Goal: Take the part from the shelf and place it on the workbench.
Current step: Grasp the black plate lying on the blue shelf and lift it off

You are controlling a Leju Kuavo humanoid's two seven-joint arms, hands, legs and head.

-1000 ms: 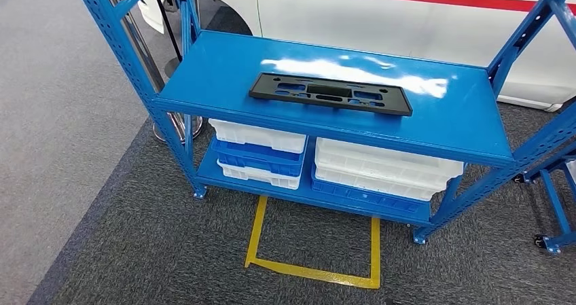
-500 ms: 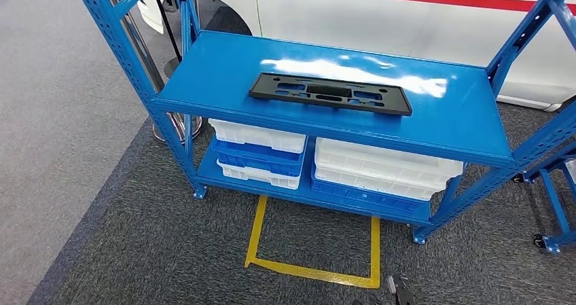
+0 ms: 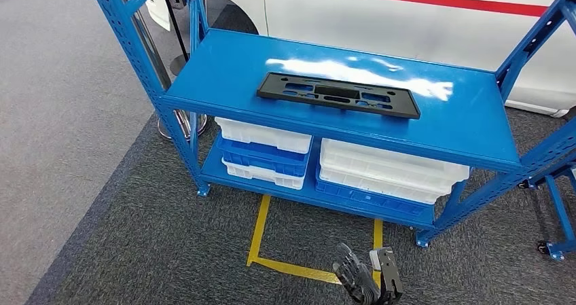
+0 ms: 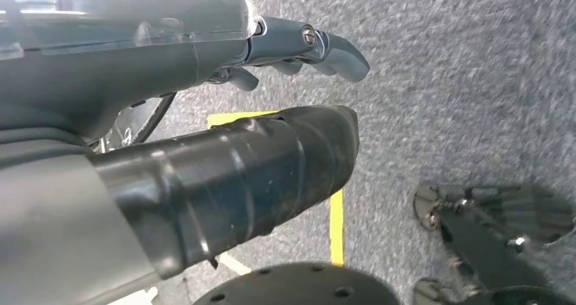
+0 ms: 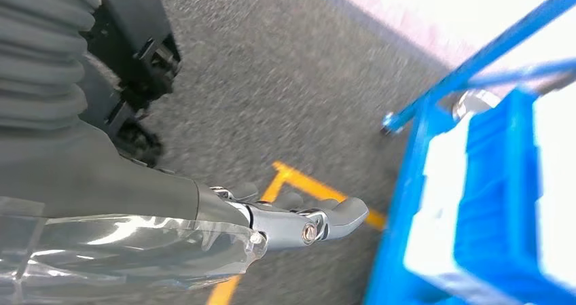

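Right hand (image 3: 367, 281) risen into near edge since a second ago — fingers apart, holding nothing; part (image 3: 337, 95) untouched on shelf (image 3: 224, 74) — reach only begun.

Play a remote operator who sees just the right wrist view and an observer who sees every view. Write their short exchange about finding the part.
Operator: I see carpet, yellow tape and some bins. Where is the part?
Observer: The black part lies flat on the top level of the blue shelf, above those bins.
Operator: Is my left hand carrying anything?
Observer: No. The left hand holds nothing, and its fingers are apart over the carpet.
Operator: What stands behind the shelf?
Observer: A white car with a red stripe.
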